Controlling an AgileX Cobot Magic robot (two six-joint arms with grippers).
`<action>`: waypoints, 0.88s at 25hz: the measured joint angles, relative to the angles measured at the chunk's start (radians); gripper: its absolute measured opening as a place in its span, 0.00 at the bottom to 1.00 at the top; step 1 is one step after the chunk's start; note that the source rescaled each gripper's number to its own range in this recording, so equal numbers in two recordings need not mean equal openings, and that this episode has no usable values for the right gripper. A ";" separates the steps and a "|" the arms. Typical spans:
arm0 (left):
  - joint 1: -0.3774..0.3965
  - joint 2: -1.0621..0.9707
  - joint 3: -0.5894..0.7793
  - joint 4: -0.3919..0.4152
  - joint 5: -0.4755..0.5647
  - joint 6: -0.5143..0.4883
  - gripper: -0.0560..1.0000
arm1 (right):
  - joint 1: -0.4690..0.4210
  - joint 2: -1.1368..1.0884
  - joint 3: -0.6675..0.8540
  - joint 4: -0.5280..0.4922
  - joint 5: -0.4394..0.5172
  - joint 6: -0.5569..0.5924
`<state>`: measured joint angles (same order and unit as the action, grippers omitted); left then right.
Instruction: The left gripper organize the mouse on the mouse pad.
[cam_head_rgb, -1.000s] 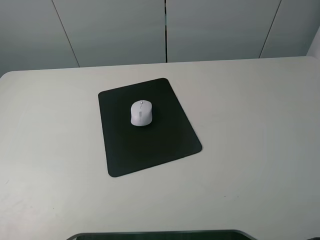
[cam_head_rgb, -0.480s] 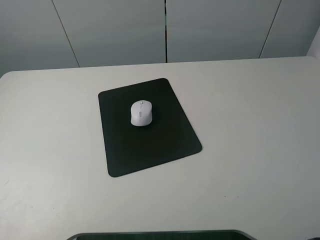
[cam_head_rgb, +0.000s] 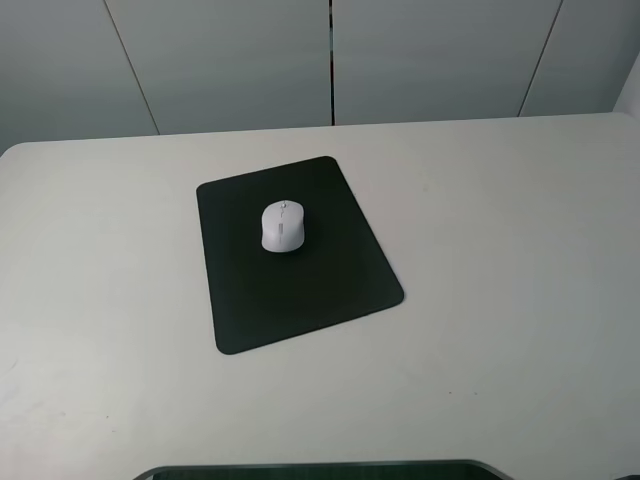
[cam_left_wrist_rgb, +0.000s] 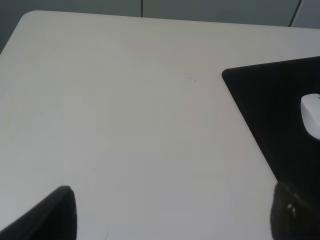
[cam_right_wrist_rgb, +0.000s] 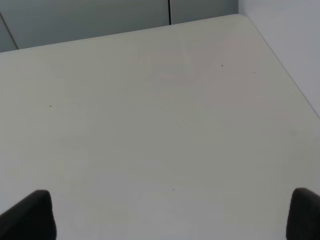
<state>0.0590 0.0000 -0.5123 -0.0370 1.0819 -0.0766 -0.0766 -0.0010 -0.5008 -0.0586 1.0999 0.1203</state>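
Observation:
The white mouse (cam_head_rgb: 283, 226) rests on the upper middle of the black mouse pad (cam_head_rgb: 320, 285), which lies tilted on the white table. Neither gripper appears in the exterior high view. The left wrist view shows a corner of the mouse pad (cam_left_wrist_rgb: 270, 115) and a sliver of the mouse (cam_left_wrist_rgb: 312, 115) at the frame's edge. My left gripper (cam_left_wrist_rgb: 172, 212) is open, its two black fingertips (cam_left_wrist_rgb: 47, 215) wide apart over bare table, well short of the pad. My right gripper (cam_right_wrist_rgb: 172, 215) is open too, over bare table.
The white table (cam_head_rgb: 520, 250) ends at a far edge against grey wall panels (cam_head_rgb: 330, 60). A dark rounded edge (cam_head_rgb: 320, 470) shows at the table's near side. The right wrist view shows the table's corner (cam_right_wrist_rgb: 240, 20).

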 joint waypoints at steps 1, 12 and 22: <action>0.000 0.000 0.000 -0.002 0.000 0.000 1.00 | 0.000 0.000 0.000 0.000 0.000 0.000; 0.000 0.000 0.000 -0.004 0.000 0.000 1.00 | 0.000 0.000 0.000 0.000 0.000 0.000; 0.000 0.000 0.000 -0.004 0.000 0.000 1.00 | 0.000 0.000 0.000 0.000 0.000 0.000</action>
